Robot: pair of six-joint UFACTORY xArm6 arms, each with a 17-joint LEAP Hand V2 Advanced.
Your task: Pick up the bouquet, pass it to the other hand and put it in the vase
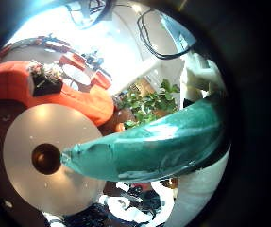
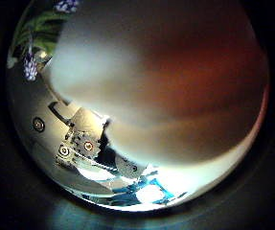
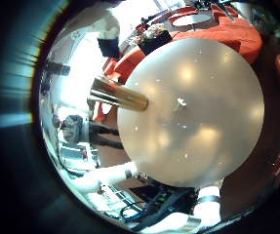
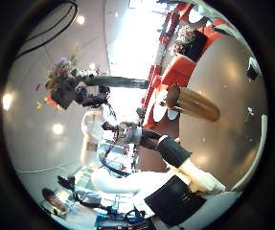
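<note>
Your left hand (image 4: 87, 94) has its fingers clasped round the bouquet (image 1: 154, 147), so bring it across to the vase and put it in; the right hand's fingers you cannot make out.

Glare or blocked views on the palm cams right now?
Left little finger side: bouquet close across the view, blown-out light behind. Left thumb side: something near the palm fills most of it. Right little finger side: lamp reflections dot the table, vase readable. Right thumb side: bright band down the middle, left hand with the bouquet visible.
</note>
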